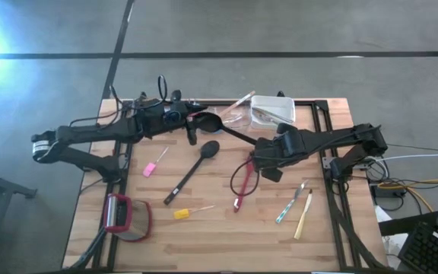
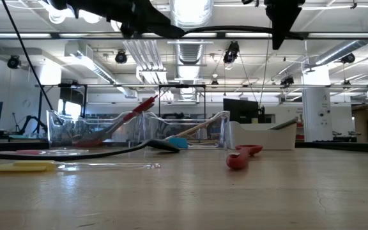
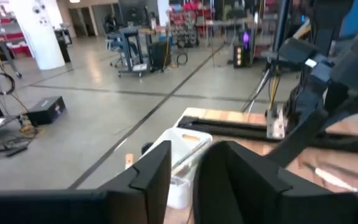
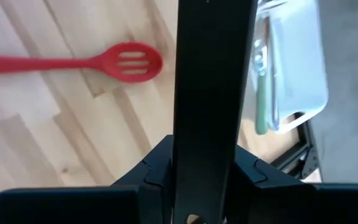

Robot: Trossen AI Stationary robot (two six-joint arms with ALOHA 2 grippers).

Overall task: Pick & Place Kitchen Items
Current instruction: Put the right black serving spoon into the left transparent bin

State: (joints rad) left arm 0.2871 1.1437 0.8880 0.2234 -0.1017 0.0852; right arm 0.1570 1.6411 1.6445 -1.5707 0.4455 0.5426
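Right wrist view: the right gripper (image 4: 205, 155) is clamped tight on the flat handle of a black spoon (image 4: 213, 62), the two fingers pressed against either side of it so that no gap shows, and the handle runs straight out from the jaws. In the high view the same spoon (image 1: 206, 120) extends from the right gripper (image 1: 265, 156) toward the far left, its bowl lying just beside the left gripper (image 1: 192, 128), which hangs over the far middle of the table (image 1: 226, 243); whether that gripper grips anything cannot be told. The low view shows the held spoon (image 2: 222, 29) lifted well above the tabletop. Beyond the handle lies a red slotted spatula (image 4: 126, 62) flat on the wood, and on the other side of it the white tub (image 4: 294, 68) holding green-handled cutlery. Farther out, a second black spoon (image 1: 196, 169) lies diagonally at mid-table, with a pink piece (image 1: 150, 169) to its left and a yellow piece (image 1: 182, 214) nearer the front edge. Metal and wooden cutlery (image 1: 296, 207) lies toward the front right. A red-framed round object (image 1: 124, 217) sits at the front left.
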